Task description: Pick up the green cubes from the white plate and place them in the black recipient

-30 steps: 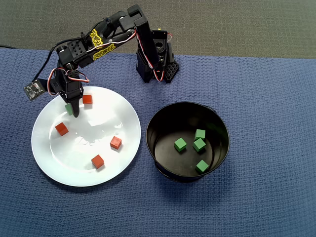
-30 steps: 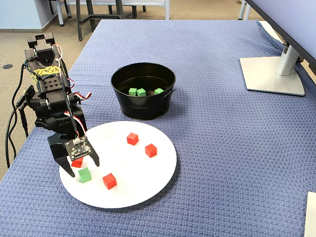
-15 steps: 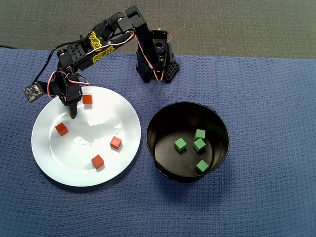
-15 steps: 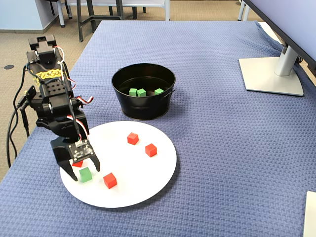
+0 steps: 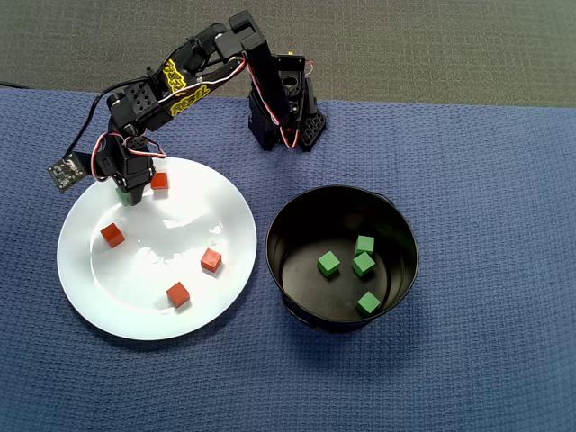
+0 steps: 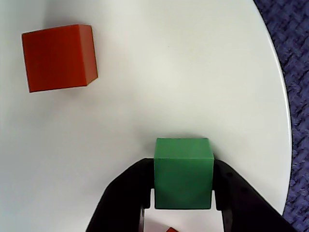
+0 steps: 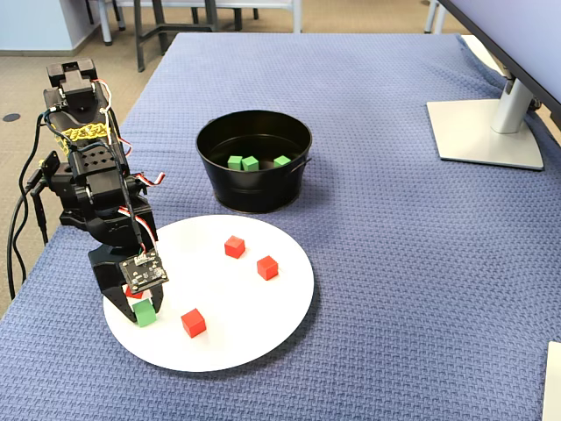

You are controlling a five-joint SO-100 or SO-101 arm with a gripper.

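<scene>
green cube between my fingers at the plate's edge

my gripper (image 6: 183, 205) is closed on a green cube (image 6: 183, 173): in the wrist view one black finger presses each side of it, and the cube fills the gap between them. the cube sits low over the white plate (image 6: 203, 72), close to the rim where the blue cloth (image 6: 294, 58) begins; whether it touches the glaze or is just clear of it, i cannot quite tell from here.

in the fixed view the same cube (image 7: 145, 312) shows at the near left part of the plate (image 7: 263, 316), under my gripper (image 7: 140, 309), with a red cube (image 7: 192, 322) just beside it and two more red cubes (image 7: 234, 246) (image 7: 267, 267) farther across. a fourth red cube (image 5: 159, 181) lies close to my gripper (image 5: 126, 193) in the overhead view, where my own wrist hides most of the green one.

the black pot (image 5: 400, 288) stands on the cloth beside the plate, apart from it. four green cubes (image 5: 328, 264) (image 5: 364, 244) (image 5: 364, 265) (image 5: 368, 302) lie on its flat bottom.
</scene>
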